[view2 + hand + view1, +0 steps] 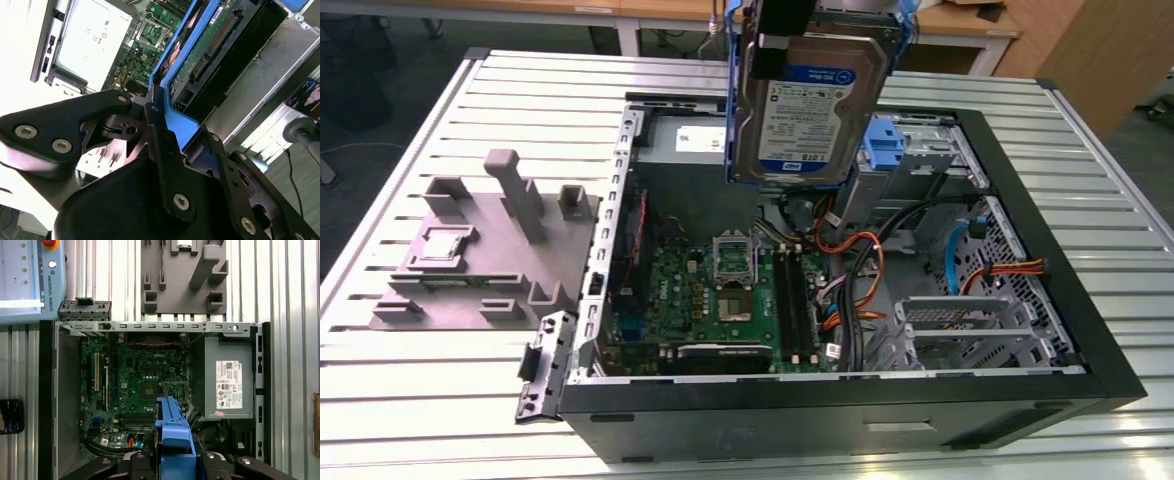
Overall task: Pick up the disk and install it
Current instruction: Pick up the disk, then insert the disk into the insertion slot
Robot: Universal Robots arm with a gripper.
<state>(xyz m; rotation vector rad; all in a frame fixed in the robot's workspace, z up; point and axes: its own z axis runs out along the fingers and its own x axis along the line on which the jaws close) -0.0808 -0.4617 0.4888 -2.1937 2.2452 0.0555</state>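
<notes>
Gripper (160, 112) clamped tight on the disk (807, 105)
The disk hangs upright under it, in the air over the open computer case (854, 395) and its green board (720, 300).

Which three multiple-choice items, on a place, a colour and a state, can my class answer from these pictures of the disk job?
1. Where is the disk?
A. above the open computer case
B. in a person's hand
C. inside a cardboard box
2. What colour is its carrier?
A. red
B. blue
C. yellow
3. How is the gripper?
A. open, empty
B. shut on the disk
C. shut on a screwdriver
Answers: 1 A, the exterior view shows it upright over the case; 2 B, blue in both wrist views; 3 B, it clamps the carrier's edge.
</notes>
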